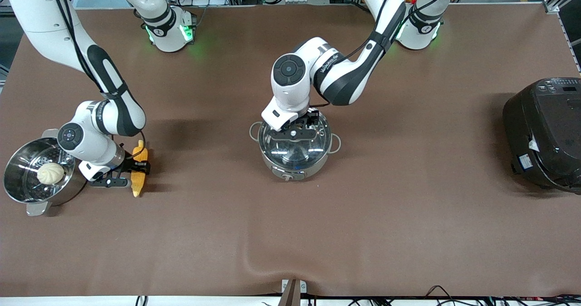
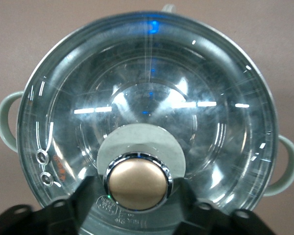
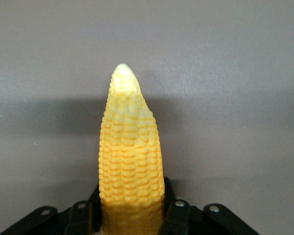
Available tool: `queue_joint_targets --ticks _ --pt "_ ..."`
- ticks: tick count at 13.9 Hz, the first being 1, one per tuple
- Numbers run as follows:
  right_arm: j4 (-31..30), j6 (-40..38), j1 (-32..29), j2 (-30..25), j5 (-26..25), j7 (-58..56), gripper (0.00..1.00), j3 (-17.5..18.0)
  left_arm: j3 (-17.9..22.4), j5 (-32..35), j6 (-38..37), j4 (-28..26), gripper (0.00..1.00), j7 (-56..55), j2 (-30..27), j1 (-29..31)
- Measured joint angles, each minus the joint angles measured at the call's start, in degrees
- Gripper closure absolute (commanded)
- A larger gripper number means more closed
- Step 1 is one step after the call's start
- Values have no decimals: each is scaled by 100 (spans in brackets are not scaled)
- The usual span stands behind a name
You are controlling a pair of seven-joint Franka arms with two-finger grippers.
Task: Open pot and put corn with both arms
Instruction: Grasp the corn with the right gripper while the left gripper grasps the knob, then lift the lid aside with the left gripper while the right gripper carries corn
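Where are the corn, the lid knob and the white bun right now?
corn (image 3: 131, 161), right wrist view, middle of the cob.
lid knob (image 2: 137, 182), left wrist view, its domed top.
white bun (image 1: 50, 173), front view, its top, inside the steamer pot.

White jointed arms are being shown — black bands and cables, green lights glowing at the bases, black grippers studded with silver screws.

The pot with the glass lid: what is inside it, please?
Through the glass lid only the bare shiny inside of the pot shows; no food visible. The lid knob and the left claw at it cover part of the view.
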Motion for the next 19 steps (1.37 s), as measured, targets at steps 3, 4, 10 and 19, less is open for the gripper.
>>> queue_joint_targets --ticks 3,4,10,19 --pt "215 -324 90 -79 -3 -12 95 62 6 0 -20 41 100 0 -11 1" --pt "365 -632 185 -153 -3 -4 95 78 6 -1 -20 42 100 0 -11 1" --pt "1883 -3346 942 -659 -30 264 95 88 74 0 -170 97 100 -1 -174 29" --pt "2292 -3576 2853 -691 -28 2940 94 165 814 0 -335 96 100 -85 -744 822"
